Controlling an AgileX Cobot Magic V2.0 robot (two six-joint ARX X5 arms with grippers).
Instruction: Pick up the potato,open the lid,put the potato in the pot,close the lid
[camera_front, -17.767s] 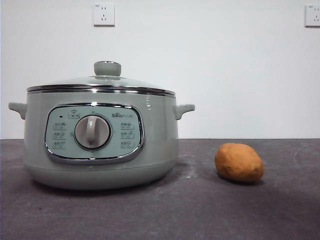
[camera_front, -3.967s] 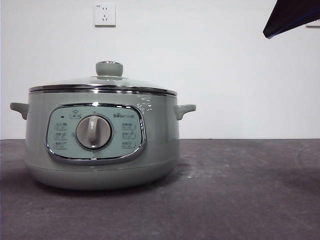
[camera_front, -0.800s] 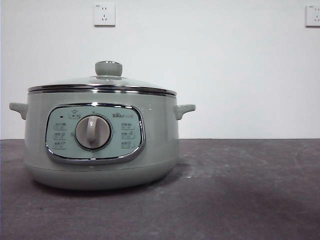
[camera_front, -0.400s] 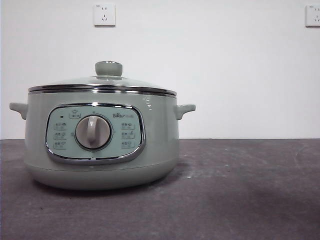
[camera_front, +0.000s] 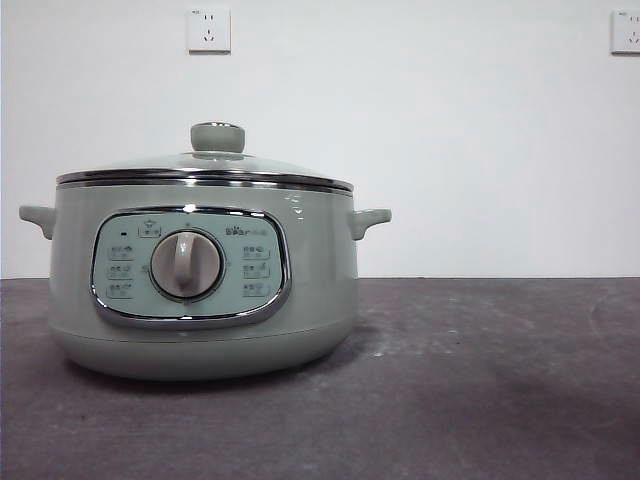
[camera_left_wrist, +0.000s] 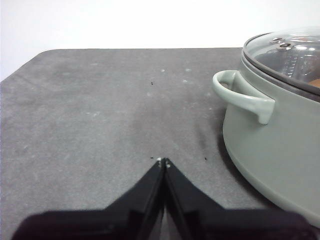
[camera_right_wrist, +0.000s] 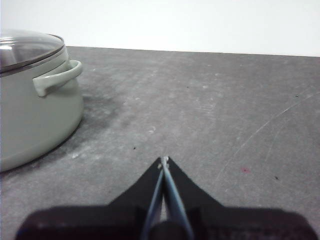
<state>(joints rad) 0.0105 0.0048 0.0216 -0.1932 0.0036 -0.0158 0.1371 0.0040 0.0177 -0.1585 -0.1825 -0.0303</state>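
Observation:
The pale green pot stands on the table at the left of the front view. The glass lid with its green knob sits shut on it. No potato lies on the table. In the left wrist view a small orange-brown patch shows through the lid. My left gripper is shut and empty above the table beside the pot's handle. My right gripper is shut and empty on the pot's other side. Neither arm shows in the front view.
The dark grey table stretches to the right of the pot. Its rounded corner shows in the left wrist view. Two wall sockets are on the white wall behind.
The potato that lay right of the pot 15 s ago is gone from the table. The dark arm tip at the top right 3.8 s ago has left. Nothing moved in the last second.

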